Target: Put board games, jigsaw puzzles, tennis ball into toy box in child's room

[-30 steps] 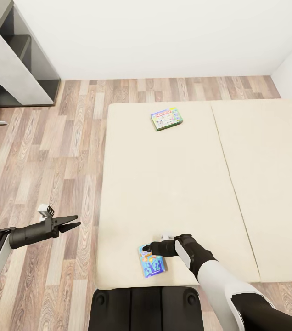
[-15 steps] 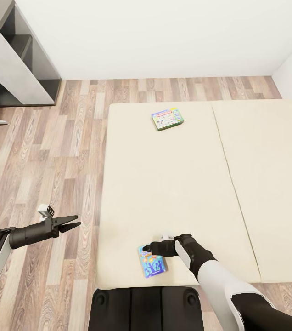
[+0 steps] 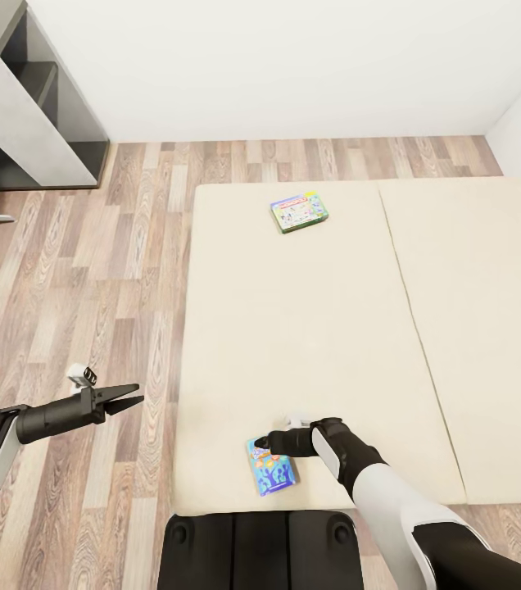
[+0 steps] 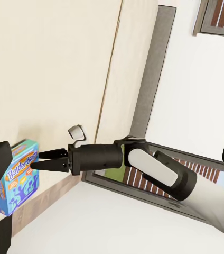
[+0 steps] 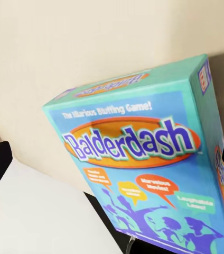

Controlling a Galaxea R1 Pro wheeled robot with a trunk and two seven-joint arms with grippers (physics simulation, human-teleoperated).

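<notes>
Flat teal-blue Balderdash board game box [image 3: 270, 466], orange oval logo with purple lettering, purple silhouettes. Flat green-edged board game box [image 3: 298, 212], multicoloured lid. Cream fabric bed [image 3: 334, 328]. Brown-grey wood-plank floor [image 3: 88, 279]. Black-and-white arms.

Your left arm [image 3: 15, 426] reaches forward and to the side, forearm roughly level, wrist straight. The left gripper [image 3: 129, 400] points toward the robot's right with its two dark fingers spread wide open (nothing between them). Your right arm [image 3: 391, 500] bends at the elbow and crosses inward in front of the trunk, white forearm leading to a dark wrist. The right gripper [image 4: 40, 160] points toward the robot's left; in the left wrist view its tips lie apart.
</notes>
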